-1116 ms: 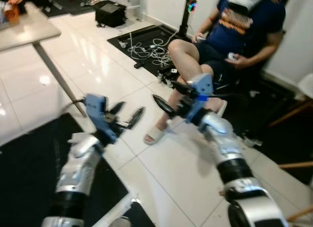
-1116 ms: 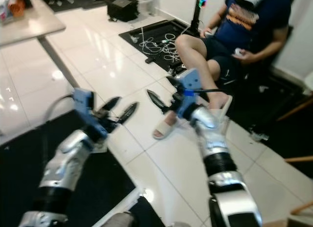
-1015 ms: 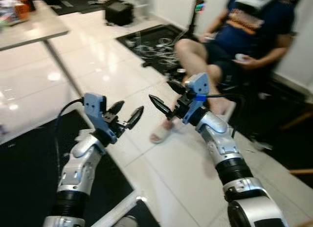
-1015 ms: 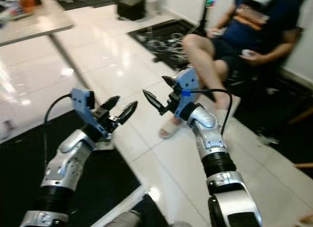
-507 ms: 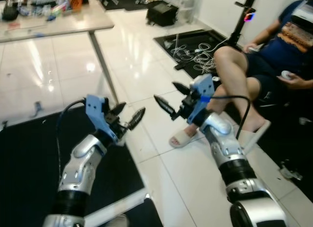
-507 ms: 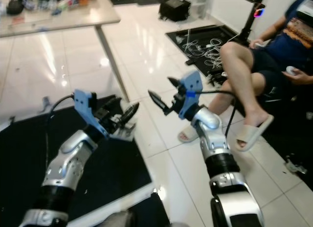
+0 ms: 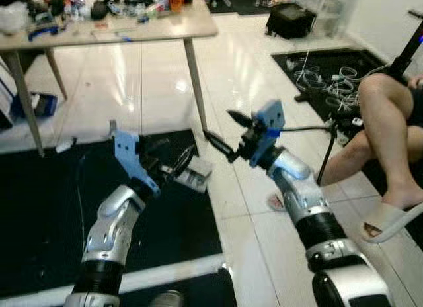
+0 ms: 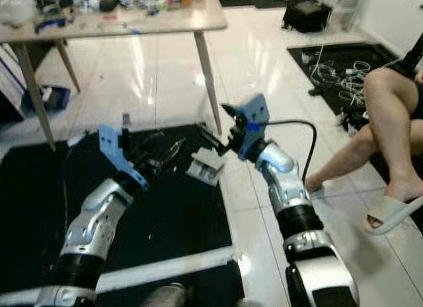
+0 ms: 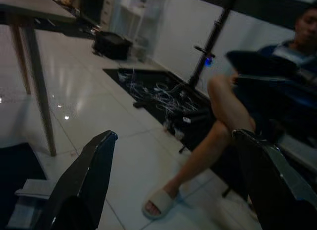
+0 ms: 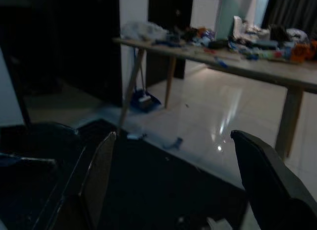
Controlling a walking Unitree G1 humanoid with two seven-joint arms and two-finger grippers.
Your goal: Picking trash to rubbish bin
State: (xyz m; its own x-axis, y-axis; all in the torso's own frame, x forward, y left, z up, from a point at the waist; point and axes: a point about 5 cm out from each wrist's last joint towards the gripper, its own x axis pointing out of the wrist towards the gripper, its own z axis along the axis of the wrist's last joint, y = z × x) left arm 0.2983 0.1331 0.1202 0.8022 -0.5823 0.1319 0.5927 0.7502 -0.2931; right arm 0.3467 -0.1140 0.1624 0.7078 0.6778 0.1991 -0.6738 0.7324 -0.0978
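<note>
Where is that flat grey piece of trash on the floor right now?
The flat grey piece of trash lies at the black floor mat's right edge, between the left gripper and right gripper.

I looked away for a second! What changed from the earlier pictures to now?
The robot turned left, so the whole view swung: the table and black mat came into view, with a pale box at the mat's edge, and the person slid to the right. Both hands, left and right, stayed open, raised and holding nothing.
</note>
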